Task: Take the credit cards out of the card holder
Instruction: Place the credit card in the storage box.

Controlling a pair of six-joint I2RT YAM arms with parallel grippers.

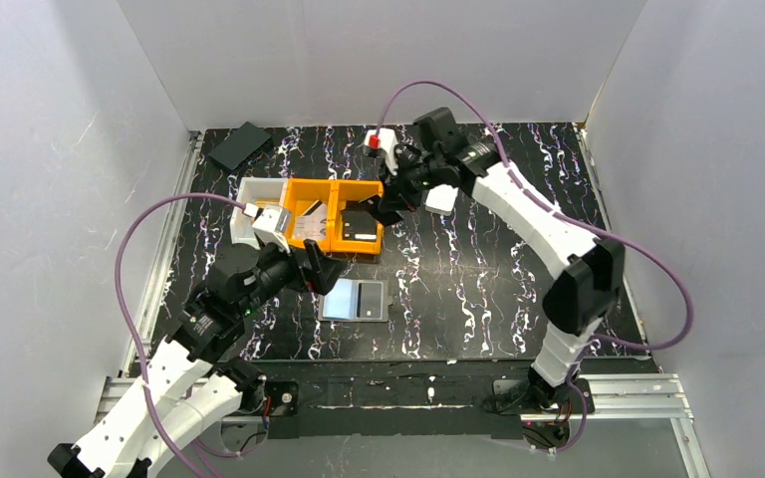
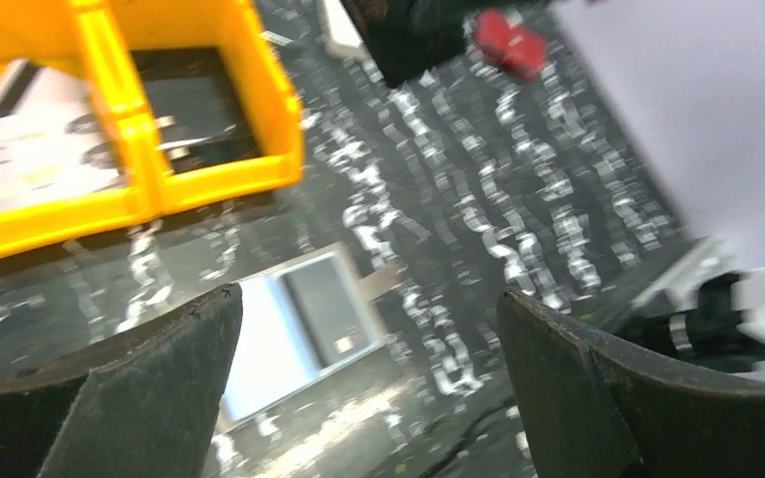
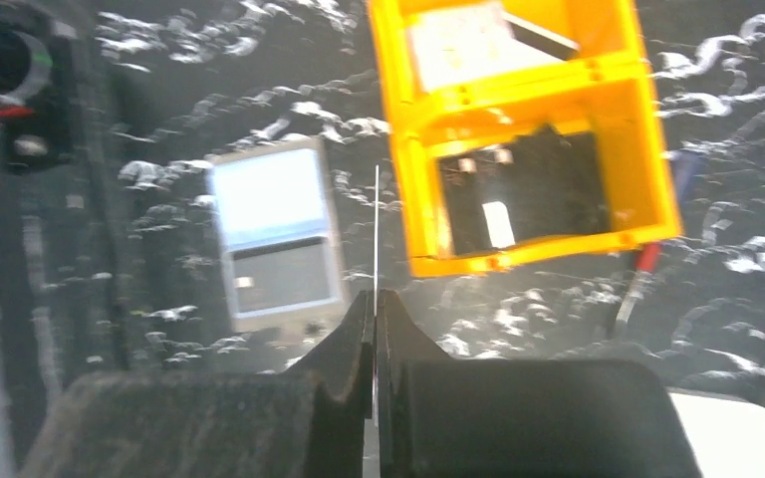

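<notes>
Two tools: the left tool [image 2: 367, 299] hangs wide open high above the card holder [image 1: 355, 300], which lies unfolded on the worktop [image 1: 458, 289]. The right tool [image 3: 374, 299] pinches a credit card [image 3: 376, 224] edge-on, near the orange bin [image 3: 528, 80].
</notes>
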